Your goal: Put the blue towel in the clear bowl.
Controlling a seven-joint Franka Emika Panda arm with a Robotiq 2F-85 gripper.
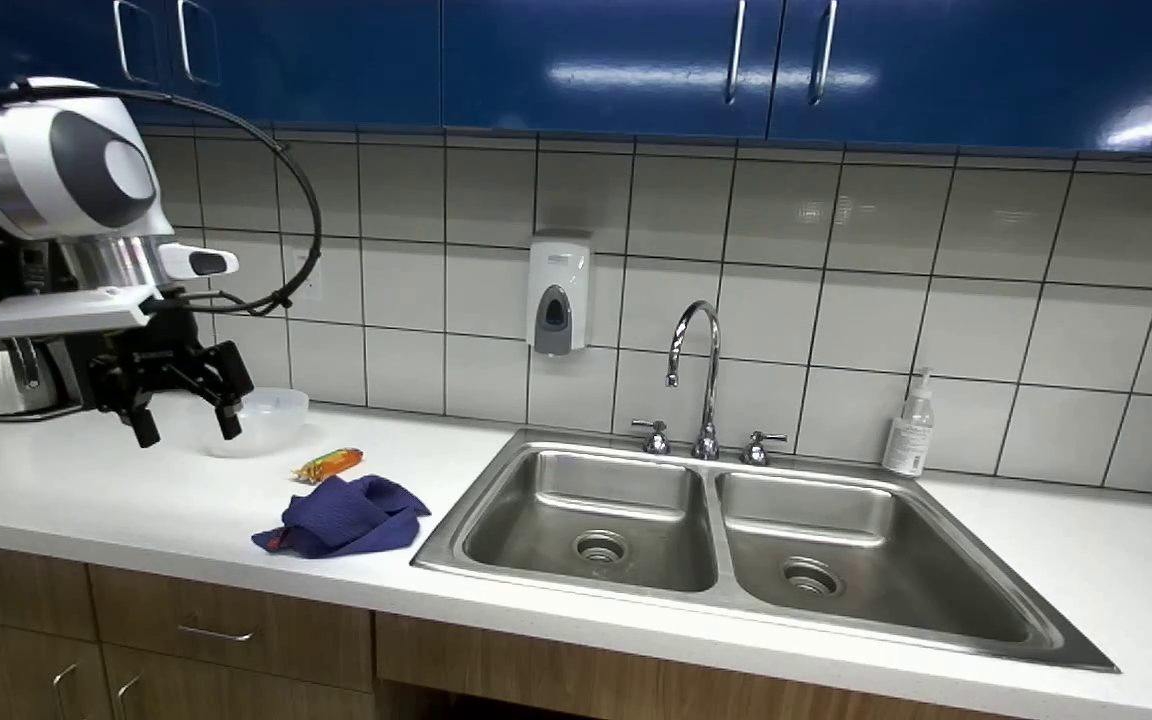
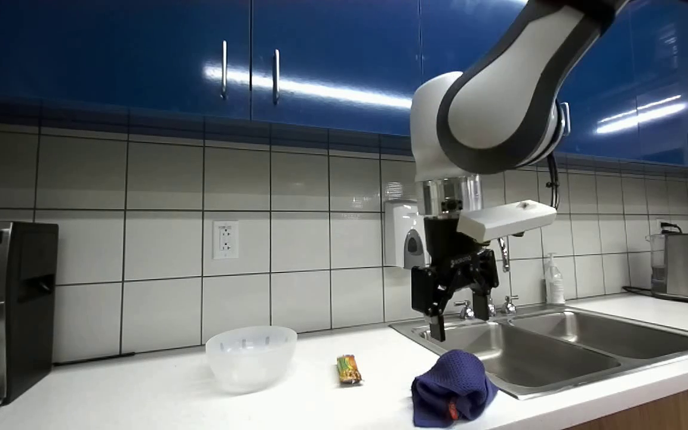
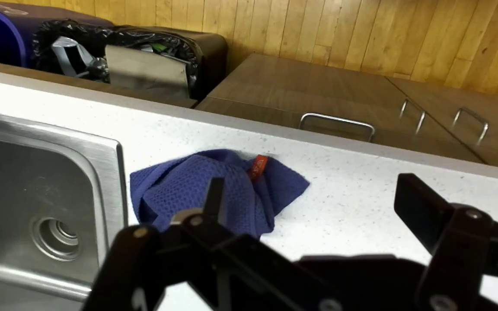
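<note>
The blue towel lies crumpled on the white counter in both exterior views (image 1: 348,522) (image 2: 452,382). It also shows in the wrist view (image 3: 238,196), with a red tag, partly covered by one finger. The clear bowl, translucent and round, stands on the counter near the tiled wall in both exterior views (image 1: 276,422) (image 2: 251,361). In an exterior view a finger overlaps its edge. The bowl is out of the wrist view. My gripper (image 1: 188,428) (image 2: 459,325) (image 3: 311,185) is open and empty, pointing down above the counter, apart from the towel.
An orange wrapped snack (image 1: 329,465) (image 2: 349,369) lies between bowl and towel. A steel double sink (image 1: 716,545) (image 3: 113,181) adjoins the towel, with a faucet (image 1: 706,390) behind. A coffee machine (image 2: 30,298) stands beyond the bowl. The counter's front edge (image 3: 318,144) is close to the towel.
</note>
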